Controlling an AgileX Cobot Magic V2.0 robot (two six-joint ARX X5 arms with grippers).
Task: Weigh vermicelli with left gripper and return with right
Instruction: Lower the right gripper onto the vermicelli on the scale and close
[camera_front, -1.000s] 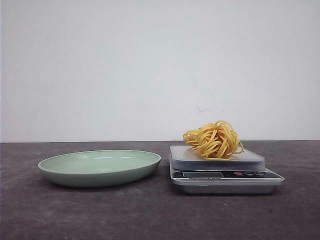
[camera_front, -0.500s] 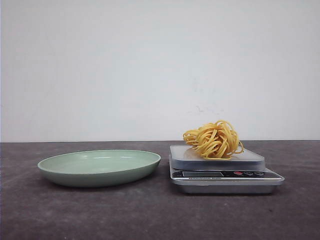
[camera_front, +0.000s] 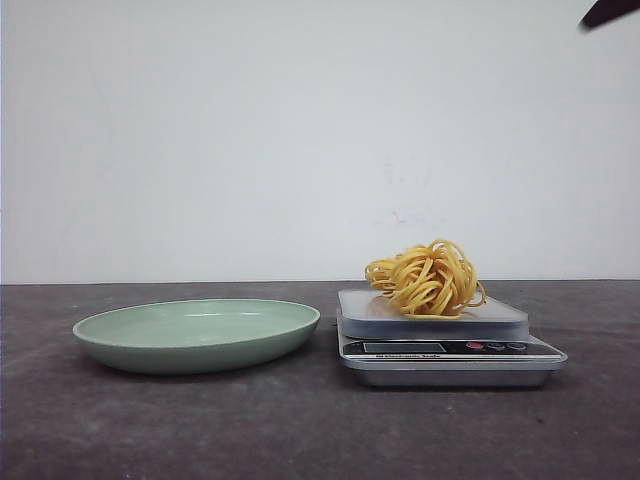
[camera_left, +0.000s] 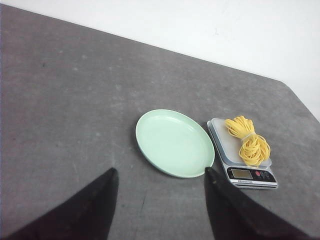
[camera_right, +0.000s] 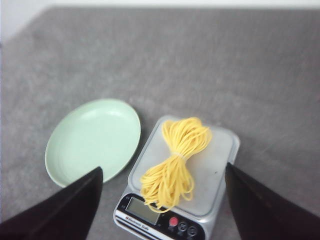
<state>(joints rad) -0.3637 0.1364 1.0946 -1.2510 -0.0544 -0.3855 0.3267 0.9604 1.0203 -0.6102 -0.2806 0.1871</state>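
Nearest the robot lies a bare stretch of the dark grey, lightly speckled tabletop, which runs back to a plain white wall. On the near right stands a small silver digital kitchen scale with a rectangular platform, its dark display strip and red and dark buttons facing the robot. The vermicelli, a rounded bundle of thin golden-yellow looping strands, rests on the scale's platform, stretching across it from the far edge to the near edge, clear of the display. To the left of the scale, just beside it but with a narrow gap between them, sits a shallow pale green round plate with nothing on it. From the left wrist camera, the left gripper, a black claw with two long tapered fingers, hangs high above the near table with its fingers half open and nothing between them; the plate and scale show well beyond its tips. From the right wrist camera, the right gripper, also black with tapered fingers, is spread wide and holds nothing, poised well above the scale so that the vermicelli and the scale's buttons appear between its fingers. In the front view only a dark tip shows at the upper right corner.
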